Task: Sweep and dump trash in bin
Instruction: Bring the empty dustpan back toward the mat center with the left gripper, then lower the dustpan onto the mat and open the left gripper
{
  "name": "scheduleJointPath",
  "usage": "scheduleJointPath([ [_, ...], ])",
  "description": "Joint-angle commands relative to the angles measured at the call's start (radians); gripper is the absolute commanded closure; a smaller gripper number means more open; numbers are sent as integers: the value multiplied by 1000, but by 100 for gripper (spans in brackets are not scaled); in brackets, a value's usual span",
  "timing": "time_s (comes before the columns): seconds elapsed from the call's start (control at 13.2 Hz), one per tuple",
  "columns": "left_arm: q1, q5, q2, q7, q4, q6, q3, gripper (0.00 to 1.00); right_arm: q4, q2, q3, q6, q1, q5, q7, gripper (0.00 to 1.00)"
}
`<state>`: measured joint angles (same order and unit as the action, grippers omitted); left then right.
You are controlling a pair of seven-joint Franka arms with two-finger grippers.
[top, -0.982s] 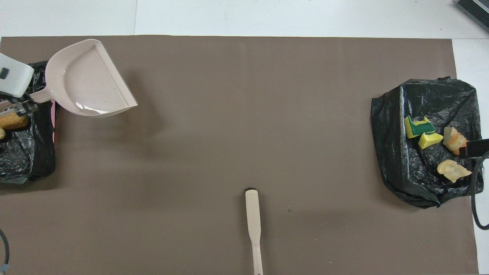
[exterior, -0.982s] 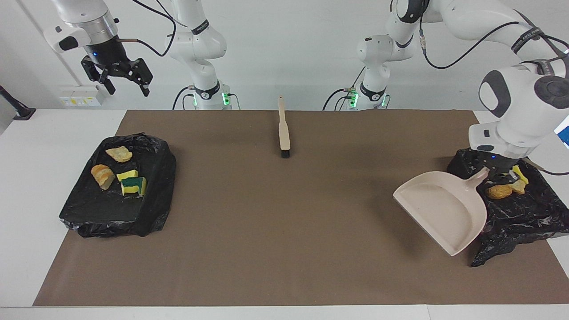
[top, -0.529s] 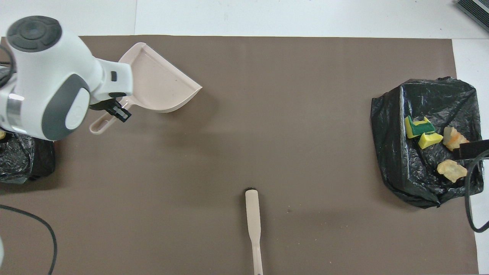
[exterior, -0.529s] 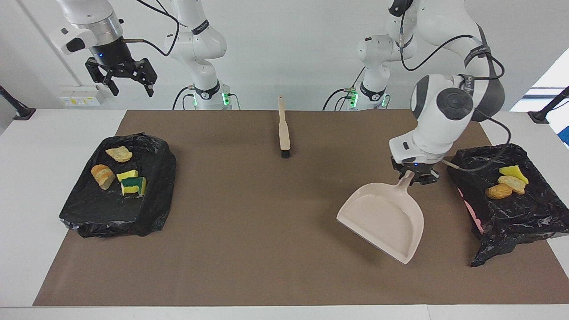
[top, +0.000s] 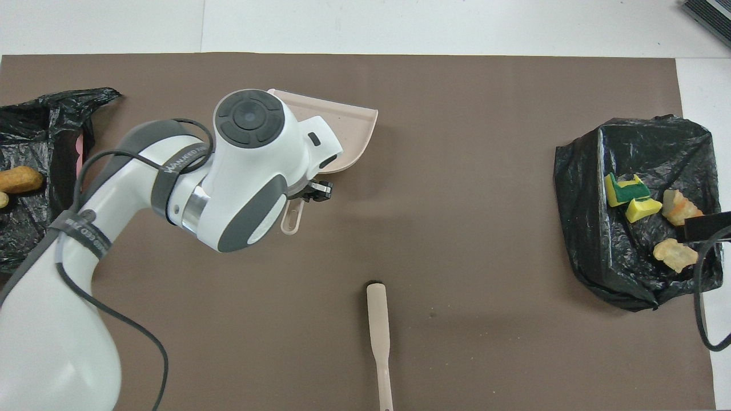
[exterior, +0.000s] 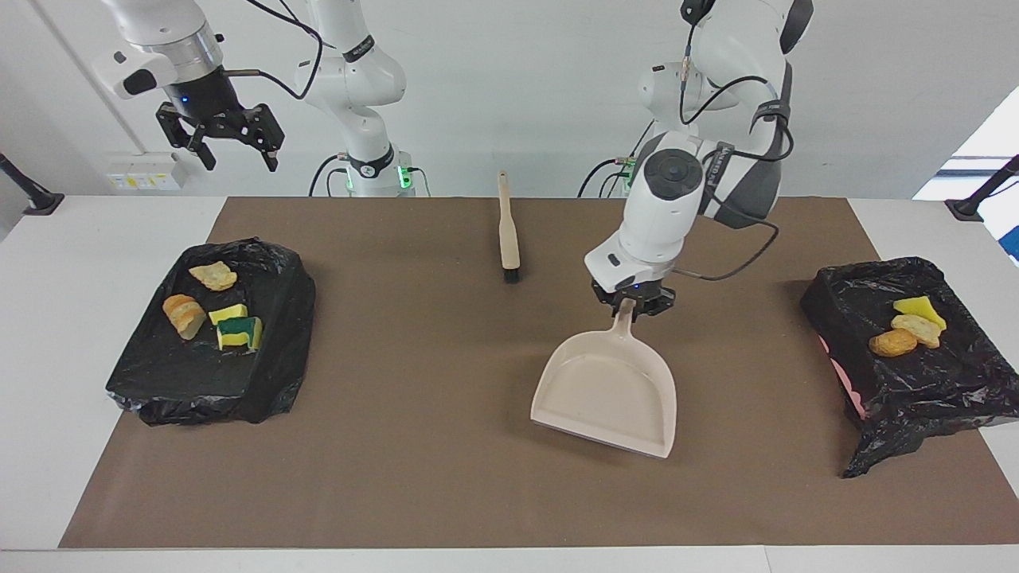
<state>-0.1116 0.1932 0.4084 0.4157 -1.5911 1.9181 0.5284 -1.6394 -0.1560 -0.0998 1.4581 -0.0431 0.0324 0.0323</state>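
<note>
The left gripper is closed on the handle of the dustpan and has carried it away from the bin at its own end toward the middle of the mat. The pan looks empty. All seven trash pieces lie in the two bins: three here, four in the other bin. The brush lies untouched near the robots. The right gripper waits open, high over its own end. The dumping seems done.
</note>
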Motion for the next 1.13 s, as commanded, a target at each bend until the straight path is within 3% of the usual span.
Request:
scheduleJointPath([
  [0.0,-72,-3,50,141,49,41,-11,100,-13,-14,3,-9,5,-5,37,0],
  [0.15,-121,2,85,213,80,44,-14,100,-13,-13,3,-1,6,-5,35,0],
  [0.3,-175,58,171,282,153,39,-16,100,-13,-13,3,-1,5,-3,34,0],
  [0.68,-172,75,199,298,155,61,-11,100,-5,-10,8,-9,3,0,24,0],
  [0.76,-169,80,196,298,155,62,-11,88,-5,-10,8,-1,0,-2,20,0],
  [0.91,-168,80,190,298,145,56,-13,50,12,4,8,-13,-6,1,-29,0],
  [1.06,-172,86,178,293,141,47,-19,17,99,68,6,-62,0,-2,-28,0],
])
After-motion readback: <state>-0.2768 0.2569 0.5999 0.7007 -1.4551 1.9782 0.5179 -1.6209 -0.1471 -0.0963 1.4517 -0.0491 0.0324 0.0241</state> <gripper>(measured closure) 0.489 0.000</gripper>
